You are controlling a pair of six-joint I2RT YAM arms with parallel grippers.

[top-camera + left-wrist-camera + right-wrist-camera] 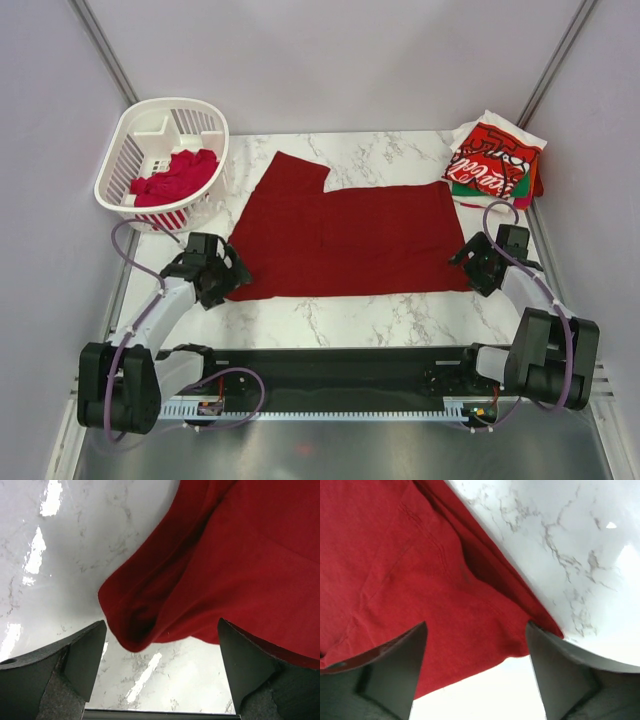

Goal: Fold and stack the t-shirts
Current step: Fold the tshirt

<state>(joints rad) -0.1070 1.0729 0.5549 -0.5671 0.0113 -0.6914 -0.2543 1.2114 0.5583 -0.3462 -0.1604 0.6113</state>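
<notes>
A plain dark red t-shirt (345,235) lies spread flat on the marble table, one sleeve pointing to the far left. My left gripper (226,275) is open at its near left corner; in the left wrist view that rumpled corner (135,625) lies just ahead of the open gripper (162,645). My right gripper (470,262) is open at the near right corner; in the right wrist view the shirt's hem (470,630) lies between the spread fingers of the gripper (476,645). A stack of folded shirts (495,160), Coca-Cola one on top, sits far right.
A white slotted basket (135,150) at the far left holds a crumpled red shirt (175,178). White walls enclose the table on three sides. The black rail with both arm bases runs along the near edge.
</notes>
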